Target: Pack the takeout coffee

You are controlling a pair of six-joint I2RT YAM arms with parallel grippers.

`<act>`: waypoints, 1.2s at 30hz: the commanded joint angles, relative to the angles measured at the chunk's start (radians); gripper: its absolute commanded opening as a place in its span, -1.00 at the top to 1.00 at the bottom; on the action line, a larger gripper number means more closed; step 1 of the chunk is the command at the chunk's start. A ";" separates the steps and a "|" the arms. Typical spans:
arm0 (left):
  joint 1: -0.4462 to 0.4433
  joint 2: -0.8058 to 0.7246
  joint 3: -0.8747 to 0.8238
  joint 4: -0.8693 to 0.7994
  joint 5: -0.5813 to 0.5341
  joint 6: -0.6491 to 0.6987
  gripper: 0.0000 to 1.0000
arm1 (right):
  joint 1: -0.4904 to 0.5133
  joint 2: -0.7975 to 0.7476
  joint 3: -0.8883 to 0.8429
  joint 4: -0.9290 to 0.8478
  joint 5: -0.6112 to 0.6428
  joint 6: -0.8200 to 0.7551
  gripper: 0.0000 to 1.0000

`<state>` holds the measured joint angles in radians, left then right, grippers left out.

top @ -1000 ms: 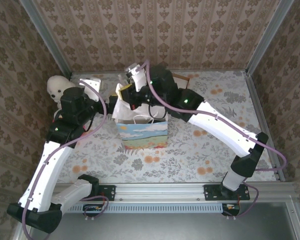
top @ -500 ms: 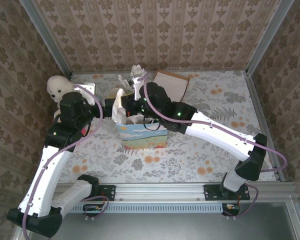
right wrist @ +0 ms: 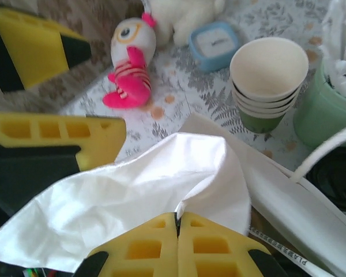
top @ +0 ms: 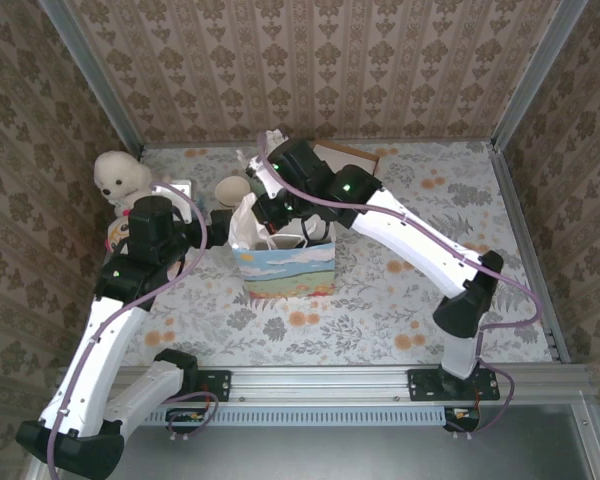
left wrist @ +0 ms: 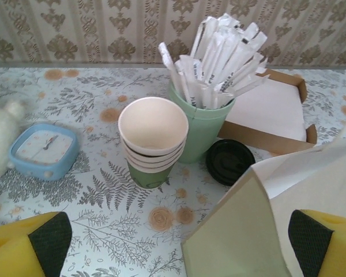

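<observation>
Napkin (right wrist: pixel 132 184) pinched in my right gripper (right wrist: pixel 177 222) over bag (top: pixel 283 268), probably for dropping in; left gripper (left wrist: pixel 179 239) wide, beside bag.

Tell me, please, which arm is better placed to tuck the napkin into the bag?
Right. The right tool is shut on the napkin at the bag's mouth. The left tool is open, with nothing between its fingers, so it likely suits steadying the bag.

Left arm (top: pixel 95 330) and right arm (top: pixel 420 235) extended forward, converging. Left gripper (left wrist: pixel 179 239) jaws wide apart; right gripper (right wrist: pixel 177 228) jaws pressed together.
</observation>
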<state>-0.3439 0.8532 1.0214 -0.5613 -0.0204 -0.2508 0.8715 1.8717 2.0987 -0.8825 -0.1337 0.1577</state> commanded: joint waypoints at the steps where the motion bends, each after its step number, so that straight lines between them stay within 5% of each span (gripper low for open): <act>1: 0.009 -0.024 -0.030 -0.008 -0.087 -0.073 -1.00 | 0.001 0.074 0.076 -0.172 -0.045 -0.190 0.99; 4: 0.011 -0.035 -0.049 0.005 -0.167 -0.134 -1.00 | 0.001 0.129 0.117 -0.191 -0.041 -0.288 1.00; 16: 0.017 -0.047 -0.098 0.078 -0.180 -0.220 -1.00 | -0.022 0.161 0.201 -0.472 0.031 -0.604 1.00; 22: 0.023 -0.036 -0.115 0.036 -0.284 -0.303 -1.00 | -0.020 0.234 0.253 -0.443 -0.005 -0.665 0.93; 25: 0.039 -0.054 -0.164 0.044 -0.351 -0.353 -1.00 | -0.018 0.283 0.334 -0.443 -0.011 -0.681 0.75; 29: 0.068 -0.065 -0.219 0.060 -0.372 -0.400 -1.00 | -0.018 0.265 0.388 -0.436 -0.019 -0.661 0.21; 36: 0.097 -0.040 -0.339 0.125 -0.352 -0.564 -1.00 | -0.019 0.030 0.156 -0.191 0.018 -0.588 -0.40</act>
<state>-0.2596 0.8040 0.7147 -0.4816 -0.3565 -0.7185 0.8497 2.0266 2.3051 -1.2003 -0.1398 -0.4786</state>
